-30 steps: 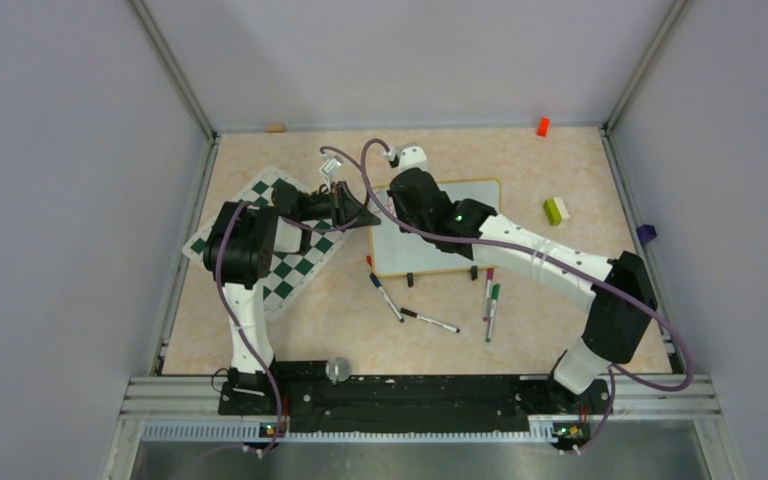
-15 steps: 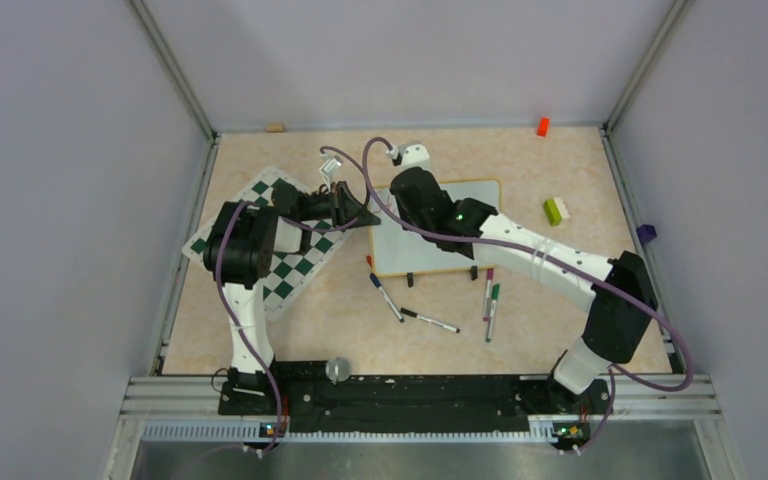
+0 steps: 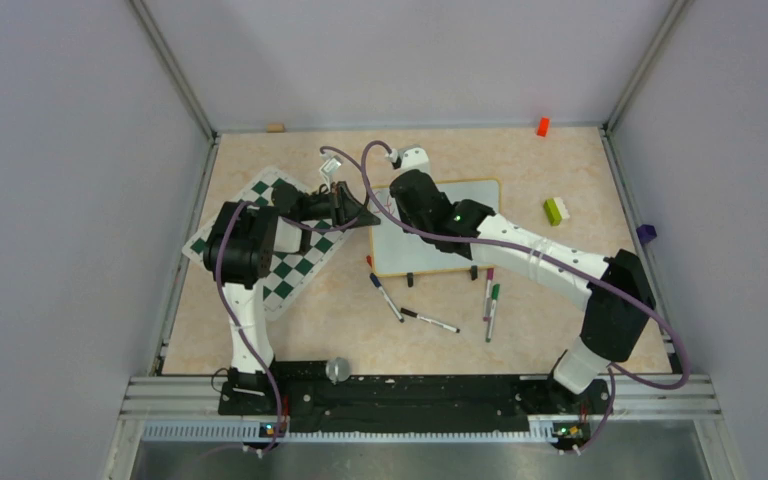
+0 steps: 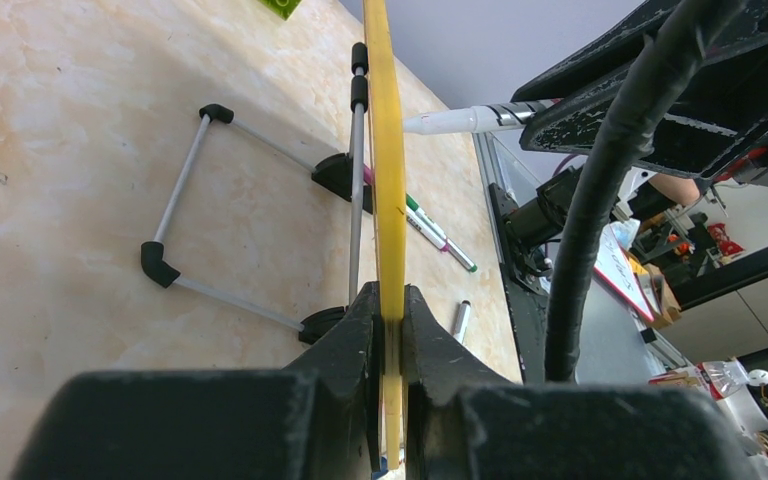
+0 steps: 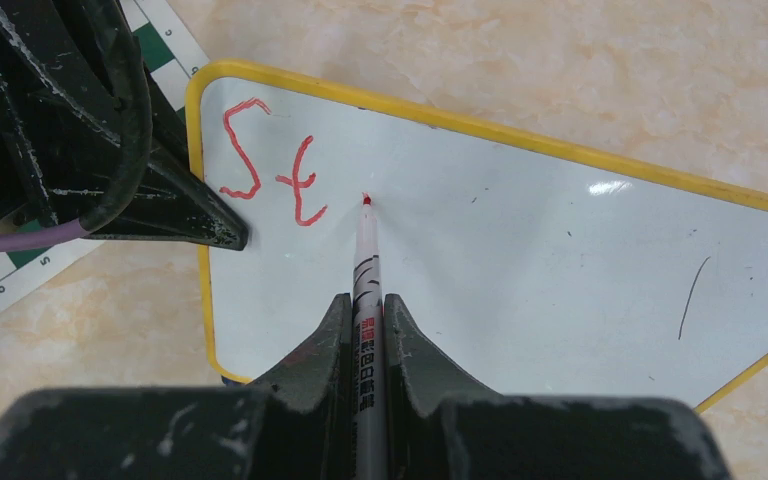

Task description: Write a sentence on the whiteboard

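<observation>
Right wrist view: the red handwritten sentence (image 5: 270,165) so far reads only "St", in the upper left corner of the small, glossy white, yellow-framed whiteboard (image 5: 520,250). The board has rounded corners, a few thin dark scuffs and a bright glare spot.

My right gripper (image 5: 365,300) is pinched tight on the white barrel of a slim red marker (image 5: 367,270). The red tip points at the board just right of the "t", and I cannot tell whether it touches. My left gripper (image 4: 390,295) is clamped shut on the board's thin yellow edge, seen edge-on in the left wrist view. Behind that edge stands a thin grey wire stand with black plastic corner feet (image 4: 175,215).

In the top external view the whiteboard (image 3: 410,255) sits at the centre of the frame on the matte, beige marbled tabletop (image 3: 560,160). Against a second ago, my right arm has crept slightly left. The left arm and the board have not moved.

Just left of the board lies the flat green-and-white checkered mat (image 3: 290,270). Several slender loose markers (image 3: 430,320) lie below the board. A green-and-white block (image 3: 556,210) is toward the right, and a small orange block (image 3: 542,126) is at the upper right.
</observation>
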You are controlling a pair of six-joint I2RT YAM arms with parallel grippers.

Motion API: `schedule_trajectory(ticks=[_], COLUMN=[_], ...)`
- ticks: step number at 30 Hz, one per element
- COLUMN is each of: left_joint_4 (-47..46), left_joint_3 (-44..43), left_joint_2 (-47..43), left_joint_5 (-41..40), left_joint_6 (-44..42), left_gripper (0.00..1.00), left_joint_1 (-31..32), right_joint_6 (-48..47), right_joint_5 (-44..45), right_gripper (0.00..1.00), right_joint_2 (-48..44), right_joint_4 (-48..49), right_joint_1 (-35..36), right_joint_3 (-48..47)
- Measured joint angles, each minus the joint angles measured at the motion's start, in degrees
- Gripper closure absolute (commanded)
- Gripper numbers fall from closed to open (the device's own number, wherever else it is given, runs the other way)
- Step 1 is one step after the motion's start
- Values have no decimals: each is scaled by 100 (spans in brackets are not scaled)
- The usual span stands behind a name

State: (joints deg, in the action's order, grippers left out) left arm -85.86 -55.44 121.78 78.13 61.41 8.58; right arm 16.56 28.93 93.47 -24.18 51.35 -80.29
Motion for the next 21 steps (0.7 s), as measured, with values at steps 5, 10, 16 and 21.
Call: schedule_trajectory(ticks=[5, 10, 16, 21], left_joint_4=[20, 46, 59, 59], left_joint_3=[0, 0, 0, 0], left_joint_2=[0, 0, 0, 0], left_joint_5=[-9, -17, -39, -52], left_joint_6=[0, 0, 4, 4], left_gripper=[100, 100, 100, 100], left_joint_1=[0, 0, 0, 0], right_joint_6=[4, 11, 13, 13], right_joint_5=[9, 9, -11, -11], right_gripper=[100, 100, 100, 100], right_joint_2=[-11, -44, -46, -48], right_joint_4=[11, 46, 46, 46], right_joint_1=[-9, -22, -52, -68], right_joint_3=[48, 114, 114, 114])
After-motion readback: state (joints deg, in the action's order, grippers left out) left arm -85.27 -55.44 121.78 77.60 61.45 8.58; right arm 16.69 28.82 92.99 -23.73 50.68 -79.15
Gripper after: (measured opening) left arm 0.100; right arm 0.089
